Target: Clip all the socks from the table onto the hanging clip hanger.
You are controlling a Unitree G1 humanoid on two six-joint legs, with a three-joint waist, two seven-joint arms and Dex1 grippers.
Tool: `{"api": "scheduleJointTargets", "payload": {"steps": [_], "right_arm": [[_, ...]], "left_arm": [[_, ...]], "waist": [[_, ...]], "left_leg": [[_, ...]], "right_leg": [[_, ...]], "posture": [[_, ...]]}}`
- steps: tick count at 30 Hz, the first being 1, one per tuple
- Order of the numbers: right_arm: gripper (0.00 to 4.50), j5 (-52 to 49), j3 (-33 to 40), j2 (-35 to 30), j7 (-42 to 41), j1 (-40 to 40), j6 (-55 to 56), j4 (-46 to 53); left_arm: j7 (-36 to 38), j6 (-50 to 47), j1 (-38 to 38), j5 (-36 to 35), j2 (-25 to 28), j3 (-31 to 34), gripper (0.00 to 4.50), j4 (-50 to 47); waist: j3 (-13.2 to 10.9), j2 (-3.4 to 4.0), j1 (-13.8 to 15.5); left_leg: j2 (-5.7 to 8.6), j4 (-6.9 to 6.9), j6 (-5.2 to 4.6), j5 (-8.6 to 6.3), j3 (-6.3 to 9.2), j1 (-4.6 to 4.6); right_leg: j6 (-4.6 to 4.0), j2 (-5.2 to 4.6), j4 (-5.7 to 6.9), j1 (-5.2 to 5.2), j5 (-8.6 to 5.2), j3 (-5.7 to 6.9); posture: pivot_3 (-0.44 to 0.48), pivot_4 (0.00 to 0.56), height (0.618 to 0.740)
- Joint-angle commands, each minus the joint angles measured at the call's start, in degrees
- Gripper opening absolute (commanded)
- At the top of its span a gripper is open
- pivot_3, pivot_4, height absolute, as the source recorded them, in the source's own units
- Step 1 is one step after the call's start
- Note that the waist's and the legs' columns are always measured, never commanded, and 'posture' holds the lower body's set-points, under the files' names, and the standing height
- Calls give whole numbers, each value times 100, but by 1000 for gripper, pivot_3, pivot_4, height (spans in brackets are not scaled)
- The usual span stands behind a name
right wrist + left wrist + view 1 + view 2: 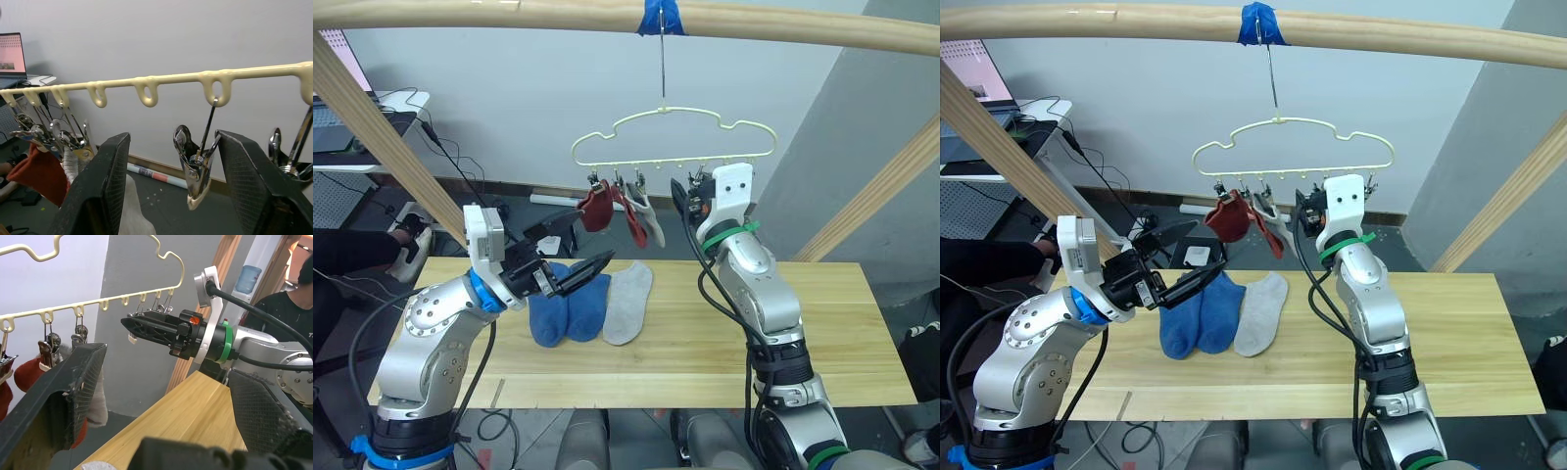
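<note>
Left claw (576, 251) sits at centre left of the head view, above the far end of the two blue socks (568, 305). Its two black fingers are spread wide and hold nothing. Right claw (168, 191) is raised to the row of clips under the clip hanger (673, 132), right of centre in the upper half of the frame. In its wrist view its fingers stand wide apart on either side of one empty metal clip (195, 169), not pressing it.

That pale-yellow hanger hangs by its metal hook from a wooden bar (509, 14) along the top edge, where a strip of blue tape (662, 16) wraps the bar. Two rust red socks (612, 213) and one light grey sock (649, 223) are clipped at the left end of the row; the clips on the right look empty, though the right arm hides part of them.

On the desk (822, 343), in the lower middle of the frame, the blue socks lie side by side, touching. A second light grey sock (627, 304) lies just right of them with its toe pointing to the near edge.

A person's dark sleeve (347, 250) shows at the left edge.
</note>
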State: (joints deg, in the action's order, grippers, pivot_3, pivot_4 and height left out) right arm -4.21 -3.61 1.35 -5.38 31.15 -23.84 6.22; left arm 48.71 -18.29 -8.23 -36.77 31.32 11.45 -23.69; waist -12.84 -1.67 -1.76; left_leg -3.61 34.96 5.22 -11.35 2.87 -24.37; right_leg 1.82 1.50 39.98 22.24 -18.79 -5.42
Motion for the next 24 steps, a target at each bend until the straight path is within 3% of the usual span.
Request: {"api": "scheduleJointTargets", "payload": {"steps": [1,24], "right_arm": [[2893,-54,8,64,2,162,143,78],[2893,-77,75,68,10,303,254,-108]], "left_arm": [[57,155,-20,41,33,-38,4500,-73],[119,251,8,118,55,-99,4500,-22]], "waist": [[0,0,0],[0,0,2]], "left_leg": [[0,0,0,0,0,0],[0,0,0,0,0,0]], "right_leg": [[0,0,0,0,0,0],[0,0,1,0,0,0]], "posture": [[57,204,740],[58,203,740]]}}
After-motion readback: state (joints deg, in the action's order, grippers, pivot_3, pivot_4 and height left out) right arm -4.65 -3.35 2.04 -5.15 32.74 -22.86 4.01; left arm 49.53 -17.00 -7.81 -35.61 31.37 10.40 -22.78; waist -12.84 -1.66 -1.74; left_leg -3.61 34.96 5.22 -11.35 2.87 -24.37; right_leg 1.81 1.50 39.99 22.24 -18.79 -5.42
